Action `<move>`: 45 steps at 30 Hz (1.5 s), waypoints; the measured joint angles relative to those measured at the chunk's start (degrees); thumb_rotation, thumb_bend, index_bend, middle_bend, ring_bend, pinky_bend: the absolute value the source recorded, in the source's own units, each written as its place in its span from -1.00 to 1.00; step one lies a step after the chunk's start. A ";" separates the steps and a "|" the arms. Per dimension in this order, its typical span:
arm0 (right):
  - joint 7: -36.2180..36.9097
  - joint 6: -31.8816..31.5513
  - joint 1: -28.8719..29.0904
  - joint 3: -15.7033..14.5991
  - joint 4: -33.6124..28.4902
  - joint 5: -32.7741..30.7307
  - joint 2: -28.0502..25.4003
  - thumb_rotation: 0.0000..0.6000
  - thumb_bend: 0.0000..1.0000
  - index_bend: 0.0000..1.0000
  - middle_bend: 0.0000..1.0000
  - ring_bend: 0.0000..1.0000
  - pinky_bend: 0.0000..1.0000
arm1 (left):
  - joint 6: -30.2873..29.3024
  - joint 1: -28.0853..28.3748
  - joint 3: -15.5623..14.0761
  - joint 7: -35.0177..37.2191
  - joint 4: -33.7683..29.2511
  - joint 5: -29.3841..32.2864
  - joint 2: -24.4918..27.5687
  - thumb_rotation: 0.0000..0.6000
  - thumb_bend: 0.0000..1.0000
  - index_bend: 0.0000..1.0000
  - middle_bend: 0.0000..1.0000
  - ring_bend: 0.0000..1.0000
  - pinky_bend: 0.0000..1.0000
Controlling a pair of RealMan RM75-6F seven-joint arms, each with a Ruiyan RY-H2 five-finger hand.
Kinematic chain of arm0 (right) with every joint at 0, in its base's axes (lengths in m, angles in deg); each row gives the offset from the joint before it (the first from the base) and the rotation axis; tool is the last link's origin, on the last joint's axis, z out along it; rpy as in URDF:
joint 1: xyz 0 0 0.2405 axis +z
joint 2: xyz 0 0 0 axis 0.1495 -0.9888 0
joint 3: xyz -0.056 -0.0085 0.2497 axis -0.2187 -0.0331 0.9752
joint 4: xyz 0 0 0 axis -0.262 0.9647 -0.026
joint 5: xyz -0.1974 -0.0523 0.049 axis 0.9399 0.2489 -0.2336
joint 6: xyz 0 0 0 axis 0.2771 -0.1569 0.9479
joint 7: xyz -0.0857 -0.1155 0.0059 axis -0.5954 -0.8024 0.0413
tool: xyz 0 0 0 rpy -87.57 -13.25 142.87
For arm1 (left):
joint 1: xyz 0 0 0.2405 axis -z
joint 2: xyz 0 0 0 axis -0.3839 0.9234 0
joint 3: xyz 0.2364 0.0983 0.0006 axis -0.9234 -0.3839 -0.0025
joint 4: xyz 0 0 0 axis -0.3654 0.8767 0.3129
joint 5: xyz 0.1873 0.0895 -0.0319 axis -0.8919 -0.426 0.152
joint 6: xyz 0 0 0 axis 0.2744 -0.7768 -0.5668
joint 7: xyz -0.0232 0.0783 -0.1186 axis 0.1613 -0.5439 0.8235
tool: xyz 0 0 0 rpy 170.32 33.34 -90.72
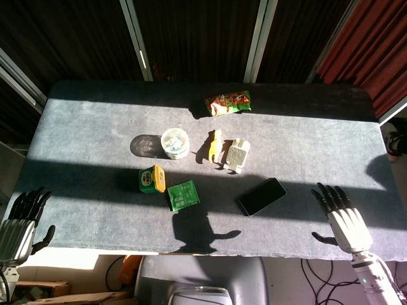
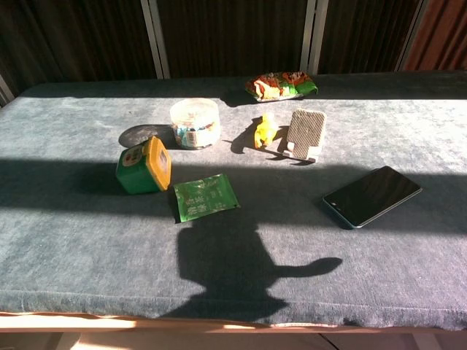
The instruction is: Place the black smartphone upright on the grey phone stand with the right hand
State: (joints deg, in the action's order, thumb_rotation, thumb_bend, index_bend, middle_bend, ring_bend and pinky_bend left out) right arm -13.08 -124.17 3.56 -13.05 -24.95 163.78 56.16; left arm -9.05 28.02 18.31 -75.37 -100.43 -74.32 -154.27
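The black smartphone [image 1: 262, 196] [image 2: 373, 195] lies flat and face up on the grey tabletop, right of centre. The grey phone stand [image 1: 236, 154] [image 2: 304, 134] stands behind it and to its left, with nothing on it. My right hand [image 1: 341, 218] hovers over the table's front right edge, palm down with fingers spread, a short way right of the phone and holding nothing. My left hand [image 1: 22, 223] hangs off the front left corner, fingers apart and holding nothing. Neither hand shows in the chest view.
A yellow toy figure [image 1: 214, 146] stands just left of the stand. A round clear tub [image 1: 175, 143], a green box with a yellow lid [image 1: 152, 178] and a green sachet [image 1: 183, 194] lie left of centre. A snack bag [image 1: 227, 102] lies at the back.
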 measured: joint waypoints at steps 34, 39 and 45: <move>28.66 35.11 26.22 2.70 25.20 8.41 10.30 1.00 -0.62 -0.50 -0.65 -1.00 -1.00 | 1.81 0.86 1.08 0.67 -0.21 2.21 0.36 1.00 -0.21 -1.00 -1.00 -1.00 -1.00; 30.82 35.70 27.36 2.30 27.85 8.36 12.19 1.00 -0.58 -0.33 -0.55 -1.00 -1.00 | 2.04 0.98 1.06 0.52 -0.17 2.22 0.31 1.00 -0.21 -1.00 -1.00 -1.00 -1.00; 36.75 35.39 28.19 1.61 29.57 8.53 13.45 1.00 -0.56 -0.21 -0.48 -1.00 -1.00 | 2.26 1.04 1.14 0.33 -0.25 2.55 0.28 1.00 -0.21 -1.00 -1.00 -1.00 -1.00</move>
State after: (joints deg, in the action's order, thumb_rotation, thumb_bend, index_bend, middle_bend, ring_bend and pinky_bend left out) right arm 23.66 -88.78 31.75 -11.44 4.62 172.31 69.60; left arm -6.80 29.06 19.44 -75.04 -100.69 -71.77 -153.99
